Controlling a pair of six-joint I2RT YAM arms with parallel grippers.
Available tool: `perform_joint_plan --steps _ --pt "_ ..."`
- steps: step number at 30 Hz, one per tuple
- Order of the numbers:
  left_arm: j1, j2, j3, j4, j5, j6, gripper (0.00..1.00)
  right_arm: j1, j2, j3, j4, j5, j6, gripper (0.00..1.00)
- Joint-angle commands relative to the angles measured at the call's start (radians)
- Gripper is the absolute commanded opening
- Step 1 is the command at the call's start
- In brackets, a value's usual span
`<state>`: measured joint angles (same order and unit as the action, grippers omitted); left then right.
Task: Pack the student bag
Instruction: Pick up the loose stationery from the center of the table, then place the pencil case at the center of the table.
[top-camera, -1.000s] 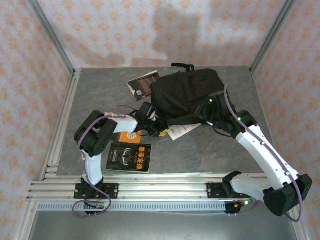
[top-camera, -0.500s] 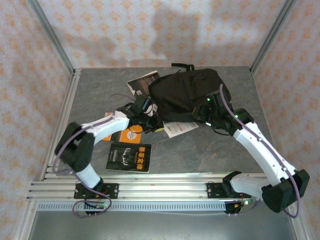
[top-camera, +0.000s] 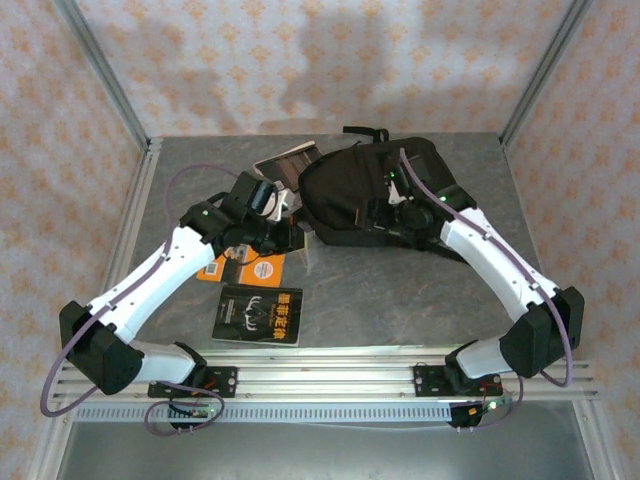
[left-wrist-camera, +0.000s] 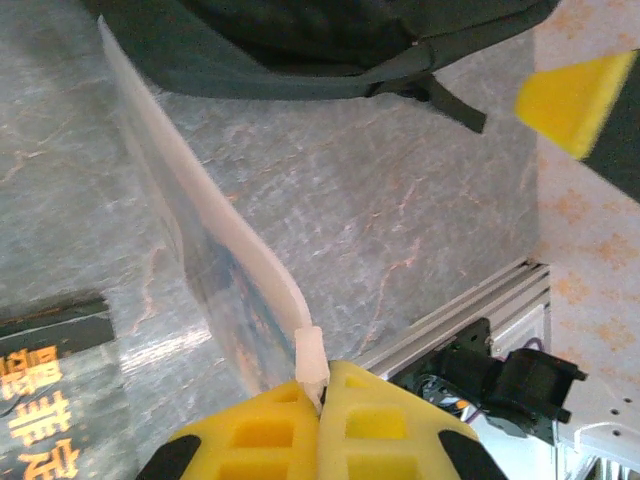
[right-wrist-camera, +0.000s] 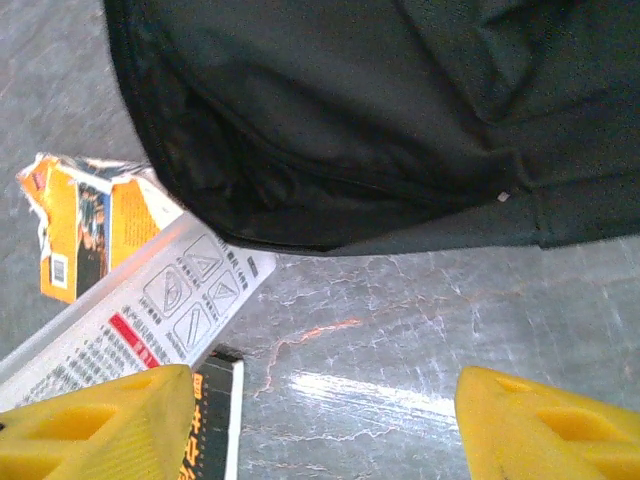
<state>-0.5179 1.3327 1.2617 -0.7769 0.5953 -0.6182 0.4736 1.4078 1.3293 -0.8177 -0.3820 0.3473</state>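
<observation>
Drawn toward nine o'clock since earlier, the clear packet (left-wrist-camera: 215, 260) is clamped edgewise in the left gripper (left-wrist-camera: 322, 378). The right gripper (right-wrist-camera: 320, 402) is held spread wide at the student bag (top-camera: 350, 190), which is set at twelve o'clock.

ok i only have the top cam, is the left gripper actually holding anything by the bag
Observer: Yes. The left gripper is shut on the edge of a thin clear packet.
Operator: and the right one, has it got the bag
Observer: No. The right gripper is open, with bare table between its fingers and the student bag ahead of them.
Operator: what is that packet
Observer: The right wrist view shows set-square drawings printed on it.
</observation>
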Motion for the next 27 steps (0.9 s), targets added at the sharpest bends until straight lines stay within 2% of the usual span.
perform_joint_plan --steps 1,6,8,10,15,18,22,27 --pt "0.046 0.006 -0.007 -0.097 0.038 0.041 0.00 0.020 0.020 0.040 0.026 -0.018 -0.112 0.69" --pt "0.070 -0.022 -0.063 -0.098 0.011 -0.006 0.00 0.050 0.083 -0.013 0.101 -0.012 -0.043 0.67" --pt "0.079 -0.026 -0.083 -0.095 0.000 -0.020 0.00 0.063 0.139 -0.013 0.121 -0.009 0.007 0.63" --pt "0.098 -0.030 -0.102 -0.095 -0.013 -0.022 0.00 0.088 0.205 0.001 0.142 0.002 0.032 0.57" --pt "0.171 -0.044 -0.164 -0.079 -0.038 -0.025 0.00 0.131 0.414 0.110 0.154 0.088 0.103 0.32" --pt "0.218 -0.049 -0.208 -0.053 -0.031 -0.039 0.00 0.180 0.532 0.206 0.135 0.118 0.074 0.24" --pt "0.266 -0.040 -0.276 0.001 -0.008 -0.052 0.00 0.233 0.643 0.299 0.117 0.154 0.032 0.21" --pt "0.341 -0.023 -0.348 0.051 0.028 -0.070 0.00 0.247 0.733 0.364 0.090 0.231 0.037 0.16"
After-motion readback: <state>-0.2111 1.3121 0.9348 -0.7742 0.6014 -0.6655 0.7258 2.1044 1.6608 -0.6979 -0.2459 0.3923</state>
